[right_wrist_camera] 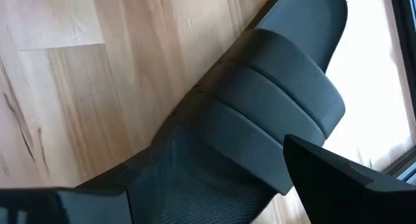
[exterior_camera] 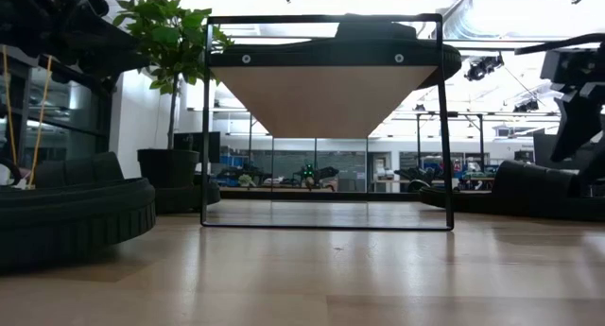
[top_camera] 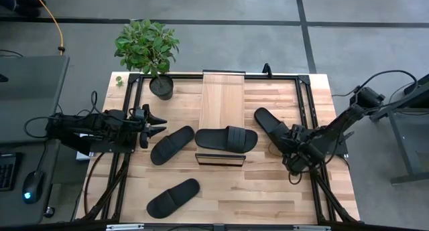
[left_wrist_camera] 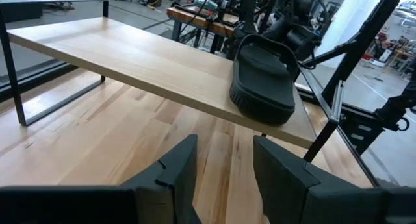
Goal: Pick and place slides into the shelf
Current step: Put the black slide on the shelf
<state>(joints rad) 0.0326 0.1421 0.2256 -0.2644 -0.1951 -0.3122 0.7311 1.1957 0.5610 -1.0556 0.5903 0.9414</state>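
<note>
The shelf (top_camera: 222,100) stands mid-table, its wood-grain plank running from far to near. One black slide (top_camera: 226,138) lies across the plank's near part and shows in the left wrist view (left_wrist_camera: 263,78). A second slide (top_camera: 172,144) lies flat on the table left of the shelf. A third slide (top_camera: 173,197) lies near the near edge. The fourth slide (top_camera: 271,124) lies right of the shelf under my right gripper (top_camera: 295,148), whose open fingers straddle its near end. My left gripper (top_camera: 155,124) hovers open at the table's left (left_wrist_camera: 224,165). My right gripper (right_wrist_camera: 214,191) comes slanting down from the table's right over the fourth slide, behind its ribbed strap (right_wrist_camera: 273,113). One finger (right_wrist_camera: 344,178) stands beside each long edge, across the sole. Whether they touch it I cannot tell. The slide lies flat on the table.
A potted plant (top_camera: 151,53) stands at the far left corner. Dark metal rails (top_camera: 305,97) frame the tabletop. In the low view the shelf's dark frame (exterior_camera: 444,128) rises mid-table. Bare wood lies at the near right (top_camera: 281,197).
</note>
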